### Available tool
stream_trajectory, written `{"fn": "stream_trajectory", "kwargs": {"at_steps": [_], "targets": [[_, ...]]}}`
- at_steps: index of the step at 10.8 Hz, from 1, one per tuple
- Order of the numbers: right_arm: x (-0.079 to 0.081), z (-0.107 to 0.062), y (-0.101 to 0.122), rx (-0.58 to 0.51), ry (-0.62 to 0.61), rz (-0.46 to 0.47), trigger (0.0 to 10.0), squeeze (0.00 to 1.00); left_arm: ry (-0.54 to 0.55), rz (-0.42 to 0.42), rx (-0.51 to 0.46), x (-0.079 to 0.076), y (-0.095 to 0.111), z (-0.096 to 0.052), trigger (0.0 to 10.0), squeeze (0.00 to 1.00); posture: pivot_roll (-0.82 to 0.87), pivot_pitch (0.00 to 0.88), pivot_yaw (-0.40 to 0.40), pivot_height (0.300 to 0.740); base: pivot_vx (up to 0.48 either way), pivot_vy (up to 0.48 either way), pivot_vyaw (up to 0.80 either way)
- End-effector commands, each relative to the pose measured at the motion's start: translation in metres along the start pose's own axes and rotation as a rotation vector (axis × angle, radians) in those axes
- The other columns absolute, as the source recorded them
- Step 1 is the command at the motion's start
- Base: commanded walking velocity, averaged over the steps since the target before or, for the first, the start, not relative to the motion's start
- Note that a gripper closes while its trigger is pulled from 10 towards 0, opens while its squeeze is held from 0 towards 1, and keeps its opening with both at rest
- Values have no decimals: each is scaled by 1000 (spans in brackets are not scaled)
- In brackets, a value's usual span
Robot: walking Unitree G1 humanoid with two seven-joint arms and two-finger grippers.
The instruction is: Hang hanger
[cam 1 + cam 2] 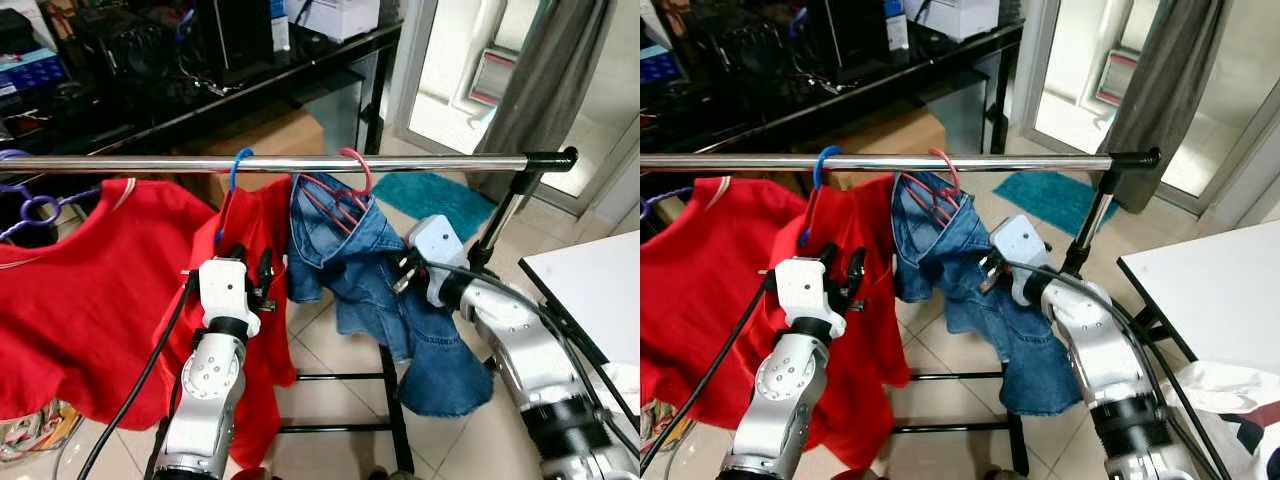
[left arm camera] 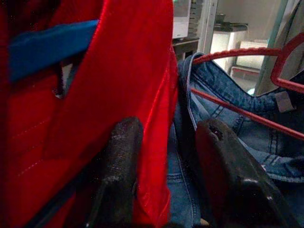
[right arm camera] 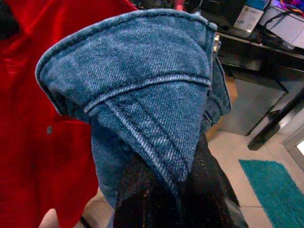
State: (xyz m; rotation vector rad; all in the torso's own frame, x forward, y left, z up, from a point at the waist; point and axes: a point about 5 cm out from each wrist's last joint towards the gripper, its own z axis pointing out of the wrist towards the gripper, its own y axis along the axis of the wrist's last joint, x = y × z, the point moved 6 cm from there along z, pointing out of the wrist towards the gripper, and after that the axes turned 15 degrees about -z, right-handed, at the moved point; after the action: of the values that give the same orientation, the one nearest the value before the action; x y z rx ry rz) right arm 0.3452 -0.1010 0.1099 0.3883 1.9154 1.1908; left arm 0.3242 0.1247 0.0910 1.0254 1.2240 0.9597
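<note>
A silver rail (image 1: 430,162) runs across in front of me. On it hangs a red hanger (image 1: 352,178) carrying a blue denim garment (image 1: 350,250). My right gripper (image 1: 403,272) is shut on a fold of that denim (image 3: 156,109), pinched between its black fingers (image 3: 142,194). Just to the left, a blue hanger (image 1: 238,165) holds a red garment (image 1: 258,225). My left gripper (image 1: 262,278) is at that garment's right edge, open, with the red cloth edge (image 2: 152,156) lying between its fingers (image 2: 118,161). Farther left a purple hanger (image 1: 40,208) holds a red shirt (image 1: 80,290).
The rack's black end post (image 1: 505,215) and lower crossbars (image 1: 340,377) stand below the rail. A black desk (image 1: 300,65) with boxes is behind. A teal mat (image 1: 435,198) lies on the tiled floor, and a white table (image 1: 590,285) is at my right.
</note>
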Motion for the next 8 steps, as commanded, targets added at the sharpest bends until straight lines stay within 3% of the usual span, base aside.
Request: {"fn": "stream_trajectory", "kwargs": {"at_steps": [1,2,6,7,8], "targets": [[4,-1,-2,14,16,2,10000,0,-9,9,4,-1,0,0,10000,0,69,0,29,740,0,0,0],[4,-1,-2,10,14,35,10000,1000,-8,8,3,-1,-1,0,10000,0,70,0,28,740,0,0,0],[0,-4,2,2,1,32,10000,1000,-6,3,5,-1,-1,-1,10000,0,69,4,26,740,0,0,0],[0,-6,2,4,2,35,10000,263,-6,3,6,-1,-1,-2,10000,0,69,6,26,740,0,0,0],[4,-11,4,-1,23,42,10000,0,-5,4,10,0,-2,-3,10000,0,68,14,27,740,0,0,0]]}}
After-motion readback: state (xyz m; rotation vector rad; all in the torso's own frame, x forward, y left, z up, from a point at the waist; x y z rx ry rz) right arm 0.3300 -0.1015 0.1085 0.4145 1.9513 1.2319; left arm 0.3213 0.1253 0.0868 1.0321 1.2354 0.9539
